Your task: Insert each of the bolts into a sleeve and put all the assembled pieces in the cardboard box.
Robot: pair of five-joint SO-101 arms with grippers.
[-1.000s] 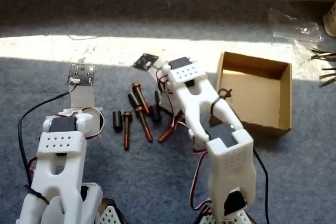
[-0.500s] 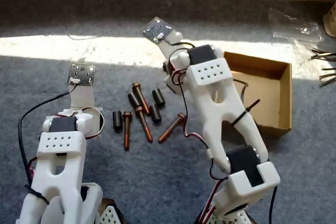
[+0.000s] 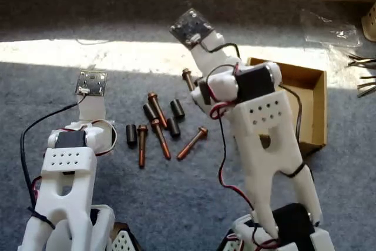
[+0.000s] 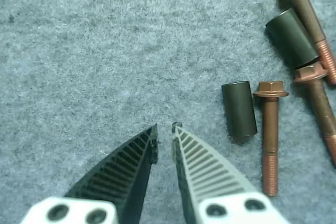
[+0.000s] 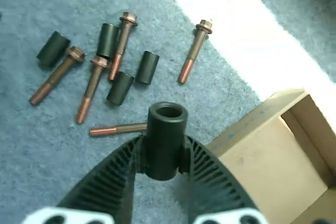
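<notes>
Right wrist view: right gripper (image 5: 164, 144) is clamped on a black sleeve (image 5: 167, 129), which stands upright between the ribbed fingers (image 5: 207, 177) with its bore open toward the camera. It is held above the grey carpet (image 5: 47, 145), near a corner of the cardboard box (image 5: 273, 145). One bolt (image 5: 118, 128) lies just behind the sleeve. Further out are four more bolts and four loose sleeves, clustered.

Left gripper (image 4: 164, 128) has its tips barely parted with nothing between them, low over the carpet. A loose sleeve (image 4: 239, 109) and a bolt (image 4: 269, 129) lie side by side near it.

Risks, as judged:
- The held sleeve has no bolt in it, so dropping it into the box now would leave it unassembled.
- The fingers grip only its lower part, so a bolt pushed in off-axis could tip it or push it out.
- The parts lie close together, so a pick may nudge neighbouring pieces and set the sleeves rolling.
</notes>
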